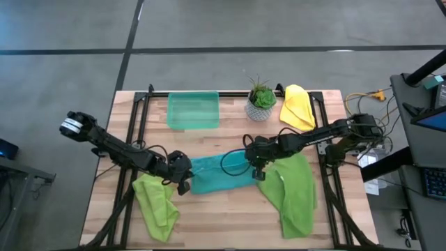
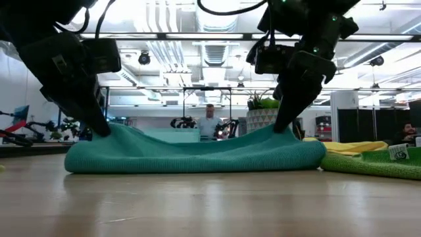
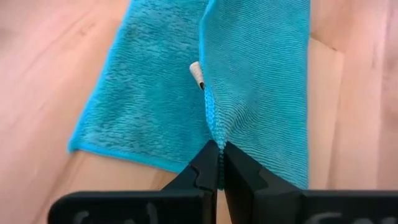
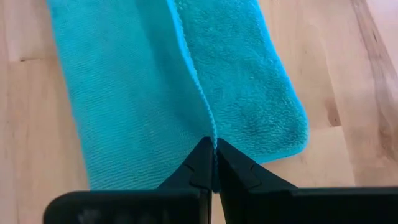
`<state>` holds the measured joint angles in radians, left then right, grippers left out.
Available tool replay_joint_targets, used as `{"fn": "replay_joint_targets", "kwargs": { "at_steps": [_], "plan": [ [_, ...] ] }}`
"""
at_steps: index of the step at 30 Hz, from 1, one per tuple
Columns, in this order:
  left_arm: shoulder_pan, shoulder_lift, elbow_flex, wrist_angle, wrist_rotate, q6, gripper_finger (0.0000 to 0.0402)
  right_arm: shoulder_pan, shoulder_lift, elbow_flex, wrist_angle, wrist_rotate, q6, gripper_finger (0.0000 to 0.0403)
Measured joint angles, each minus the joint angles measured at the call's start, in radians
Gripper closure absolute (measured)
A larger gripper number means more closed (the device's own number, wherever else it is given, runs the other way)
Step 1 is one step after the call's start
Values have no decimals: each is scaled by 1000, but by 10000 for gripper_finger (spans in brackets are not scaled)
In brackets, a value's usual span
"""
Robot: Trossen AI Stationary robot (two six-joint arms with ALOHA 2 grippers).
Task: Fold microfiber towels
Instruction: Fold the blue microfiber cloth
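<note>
A teal microfiber towel (image 1: 217, 173) lies folded at the table's middle; the lower layer rests flat on the wood. My left gripper (image 1: 182, 183) is shut on its left end and my right gripper (image 1: 258, 171) on its right end. In the low view the cloth rises to a small peak at each gripper (image 2: 105, 128) (image 2: 283, 125) and sags between them. A lime green towel (image 1: 157, 206) lies crumpled near left, another (image 1: 293, 192) near right. A yellow towel (image 1: 297, 106) lies at the far right. My left gripper pinches the hemmed edge of the towel's upper layer (image 3: 214, 138) between its two fingers, at the left end. The fingers slant down from the left. The held edge stands up in a ridge; the lower layer stays on the table. My right gripper pinches the upper layer's hemmed edge (image 4: 210, 132) between its two fingers, at the towel's right end. The fingers come steeply from above. The edge rises to the fingers, and the fluffy layer beside it lies flat on the wood.
A see-through green tray (image 1: 193, 110) stands at the far middle, a small potted plant (image 1: 261, 97) to its right. Black rails (image 1: 136, 132) run along both sides of the wooden table. Bare wood lies in front of the teal towel.
</note>
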<state>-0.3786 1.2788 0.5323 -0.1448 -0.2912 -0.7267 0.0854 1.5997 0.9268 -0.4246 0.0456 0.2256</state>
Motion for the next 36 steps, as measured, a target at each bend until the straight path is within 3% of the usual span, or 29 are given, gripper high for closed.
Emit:
{"fn": "replay_joint_targets", "kwargs": {
  "at_steps": [18, 36],
  "plan": [
    [4, -17, -2, -76, -136, 1, 402, -34, 7, -3, -6, 60, 2, 394],
    [106, -16, -34, -74, -137, 9, 398, -107, 13, -3, 8, 70, -20, 388]
  ]
}}
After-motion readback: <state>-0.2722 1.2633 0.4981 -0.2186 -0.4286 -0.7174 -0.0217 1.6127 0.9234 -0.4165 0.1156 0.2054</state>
